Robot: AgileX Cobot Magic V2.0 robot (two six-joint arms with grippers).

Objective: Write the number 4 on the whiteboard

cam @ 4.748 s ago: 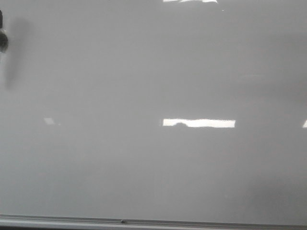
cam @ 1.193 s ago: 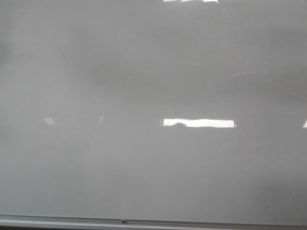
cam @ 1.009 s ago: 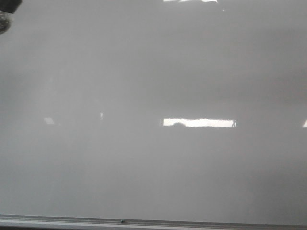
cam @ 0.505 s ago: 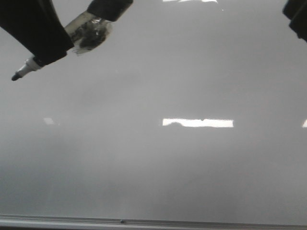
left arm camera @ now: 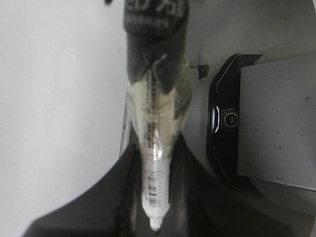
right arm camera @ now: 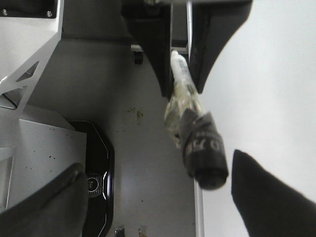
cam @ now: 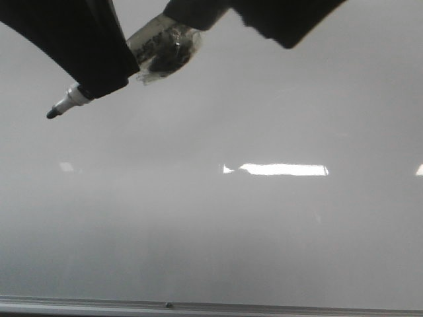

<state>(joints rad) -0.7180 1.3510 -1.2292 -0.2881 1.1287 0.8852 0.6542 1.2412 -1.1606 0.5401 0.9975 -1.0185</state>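
Note:
The whiteboard (cam: 218, 224) fills the front view, glossy and pale grey; I see no number 4 or any stroke on it. My left gripper (cam: 99, 76) at the top left is shut on a white marker (cam: 69, 100), whose dark tip points down-left, above the board. The marker's rear end (cam: 165, 49) is wrapped in clear tape. In the left wrist view the marker (left arm camera: 155, 192) sits between the left gripper's dark fingers (left arm camera: 155, 148). My right gripper (right arm camera: 157, 163) is open, its fingers on either side of the marker's black rear end (right arm camera: 202, 148). It also shows in the front view (cam: 264, 16).
Bright light reflections (cam: 284, 170) lie across the board. Its silver frame edge (cam: 198, 307) runs along the bottom. The wrist views show a black device (left arm camera: 227, 123) on a grey floor beside the board's edge (right arm camera: 197, 207).
Both arms have come into the front view from the top. The left gripper with the marker has shifted right. The right arm has swung in from the top right to the marker's rear end.

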